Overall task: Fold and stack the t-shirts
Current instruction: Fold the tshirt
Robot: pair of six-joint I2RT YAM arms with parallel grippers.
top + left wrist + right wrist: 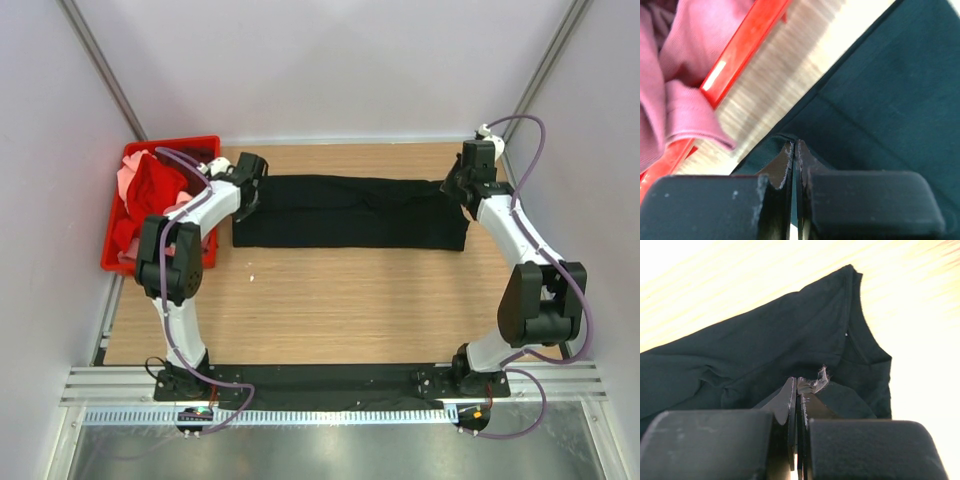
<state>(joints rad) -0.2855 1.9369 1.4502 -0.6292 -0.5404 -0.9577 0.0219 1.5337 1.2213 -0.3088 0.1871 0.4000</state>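
Note:
A black t-shirt [350, 212] lies folded into a long flat band across the far half of the table. My left gripper [243, 208] is at its left end, jaws shut, and the cloth edge [880, 90] rises up into the tips [795, 145]. My right gripper [456, 190] is at the right end, also shut, with the black cloth [765, 345] drawn in folds toward the tips [797, 381] and a wisp of lint on one finger. Red [160, 185] and pink [130, 182] t-shirts sit bunched in the red crate [108, 262].
The red crate's rim [745, 40] stands just left of the left gripper, with pink cloth [675, 75] hanging over it. White walls and metal posts close in the table on three sides. Bare wooden tabletop [340, 300] stretches between the shirt and the arm bases.

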